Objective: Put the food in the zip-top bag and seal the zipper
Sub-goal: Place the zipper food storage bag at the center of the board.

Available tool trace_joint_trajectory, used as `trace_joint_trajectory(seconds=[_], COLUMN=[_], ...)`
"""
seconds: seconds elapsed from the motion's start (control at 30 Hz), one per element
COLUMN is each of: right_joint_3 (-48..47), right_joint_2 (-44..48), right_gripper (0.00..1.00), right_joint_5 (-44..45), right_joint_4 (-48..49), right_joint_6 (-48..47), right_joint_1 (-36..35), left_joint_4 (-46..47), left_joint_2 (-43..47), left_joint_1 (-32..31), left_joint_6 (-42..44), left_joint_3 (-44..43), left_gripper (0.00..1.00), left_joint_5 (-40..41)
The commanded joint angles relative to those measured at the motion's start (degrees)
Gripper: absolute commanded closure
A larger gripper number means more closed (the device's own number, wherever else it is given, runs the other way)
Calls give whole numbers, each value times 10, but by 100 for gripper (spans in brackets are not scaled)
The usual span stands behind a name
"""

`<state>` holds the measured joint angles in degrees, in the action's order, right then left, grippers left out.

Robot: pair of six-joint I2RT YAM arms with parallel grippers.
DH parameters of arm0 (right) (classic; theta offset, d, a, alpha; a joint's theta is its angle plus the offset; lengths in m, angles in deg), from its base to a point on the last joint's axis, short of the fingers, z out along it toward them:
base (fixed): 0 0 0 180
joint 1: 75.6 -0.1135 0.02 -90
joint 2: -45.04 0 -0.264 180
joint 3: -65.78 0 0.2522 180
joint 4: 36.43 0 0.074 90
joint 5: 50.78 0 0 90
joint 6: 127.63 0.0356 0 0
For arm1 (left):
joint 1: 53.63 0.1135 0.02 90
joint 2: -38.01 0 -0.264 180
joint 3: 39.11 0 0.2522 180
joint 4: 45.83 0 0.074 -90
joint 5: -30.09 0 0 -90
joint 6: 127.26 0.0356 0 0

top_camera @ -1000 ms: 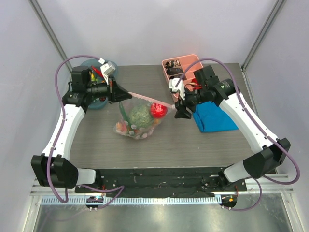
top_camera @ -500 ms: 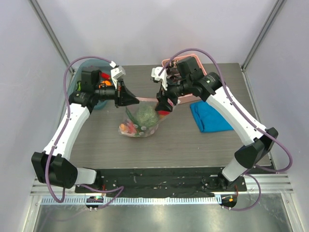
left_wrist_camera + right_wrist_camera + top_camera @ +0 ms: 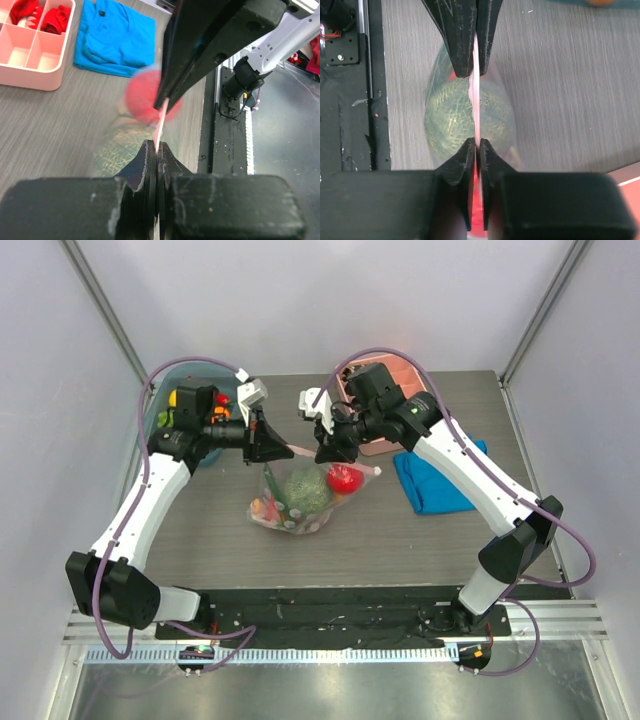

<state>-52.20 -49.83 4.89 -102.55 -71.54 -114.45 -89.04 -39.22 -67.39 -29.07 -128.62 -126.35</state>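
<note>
Here, the left gripper (image 3: 156, 152) and right gripper (image 3: 475, 146) each pinched the zipper (image 3: 297, 451), close together. The zip-top bag (image 3: 288, 512) hung below them at mid-table (image 3: 200, 530), probably so the food (image 3: 302, 487) settled clear of the mouth for sealing.

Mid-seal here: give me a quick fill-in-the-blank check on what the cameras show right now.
1. The left gripper and right gripper are both ____ on the zipper.
2. The cabbage sits ____ the zip-top bag.
3. The blue cloth lies to the bag's ____, by the robot's sides.
Missing words: shut; inside; right.
</note>
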Motion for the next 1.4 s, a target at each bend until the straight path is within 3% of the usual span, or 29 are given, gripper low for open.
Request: trace_joint_trajectory(seconds=[0.0, 0.1, 0.17, 0.2, 0.23, 0.33, 0.43, 0.6, 0.73, 0.87, 1.07, 1.37], right_joint_3=[-5, -4, 12, 20, 41, 93, 145, 141, 142, 131, 107, 116], right_joint_2=[0, 2, 8, 12, 20, 39, 52, 49, 39, 7, -29, -25], right_gripper=[99, 99, 99, 99, 99, 99, 99, 99, 99, 99, 99, 99], right_joint_5=[0, -2, 3, 7, 14, 39, 108, 274, 285, 305, 308, 339], right_joint_4=[5, 22, 51, 89, 112, 214, 312, 329, 383, 392, 368, 371], right_joint_6=[45, 115, 177, 242, 282, 435, 589, 785, 911, 1009, 1098, 1150], right_joint_1=[-2, -2, -2, -2, -1, 6, 15, 15, 15, 15, 12, -3], left_joint_4=[26, 78, 148, 167, 179, 193, 191, 116, 75, 56, 44, 49], left_joint_2=[-1, 1, 8, 10, 11, 9, 15, 40, 90, 130, 131, 58], left_joint_1=[-1, 7, 15, 20, 34, 59, 81, 92, 81, 4, -116, -186], left_joint_6=[-23, -78, -161, -181, -221, -265, -300, -254, -206, -151, -92, -58], left_joint_3=[-31, -17, -5, 2, 2, -13, -25, -34, -1, 22, 27, 2], left_gripper=[100, 100, 96, 91, 75, 48, 39, 31, 31, 30, 30, 30], left_joint_5=[4, 34, 63, 102, 117, 180, 237, 301, 336, 401, 505, 625])
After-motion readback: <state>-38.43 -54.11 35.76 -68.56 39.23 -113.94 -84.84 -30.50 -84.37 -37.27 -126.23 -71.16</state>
